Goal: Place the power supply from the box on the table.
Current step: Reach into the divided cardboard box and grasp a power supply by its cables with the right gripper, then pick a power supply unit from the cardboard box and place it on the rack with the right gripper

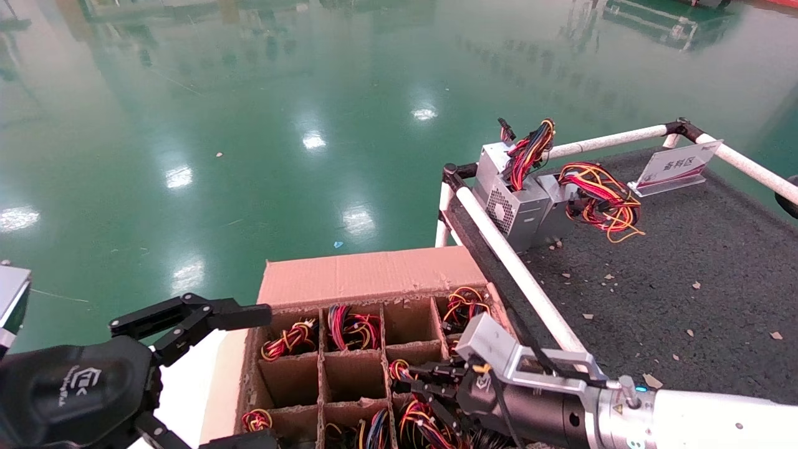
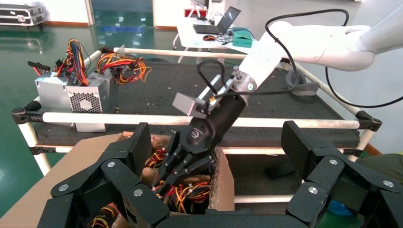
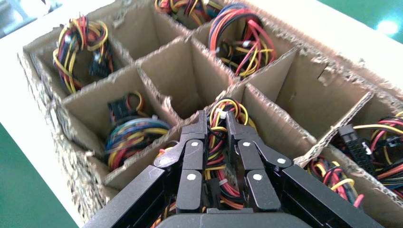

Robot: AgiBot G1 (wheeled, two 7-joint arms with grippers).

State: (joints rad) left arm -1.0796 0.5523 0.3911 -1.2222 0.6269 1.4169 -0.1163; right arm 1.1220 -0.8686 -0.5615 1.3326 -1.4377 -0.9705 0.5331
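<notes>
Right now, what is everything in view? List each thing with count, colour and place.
box: one, brown cardboard, divider grid, below the table's near rail.
power supply: one wire bundle, red, yellow, orange and black, in a box cell between the right gripper's fingers.
other wire bundles: several, same colours, in other cells; some cells look empty.
power supplies on table: two, grey-silver, wired, at the far corner.
table: one, dark grey, white rails.
sign: one, white, on the table.
right gripper: black, closed on the bundle.
left gripper: black, open, beside the box.

2 power supplies (image 1: 520, 206) on table (image 1: 686, 280), 1 box (image 1: 368, 277), 1 sign (image 1: 676, 167), 2 grippers (image 1: 430, 383).
</notes>
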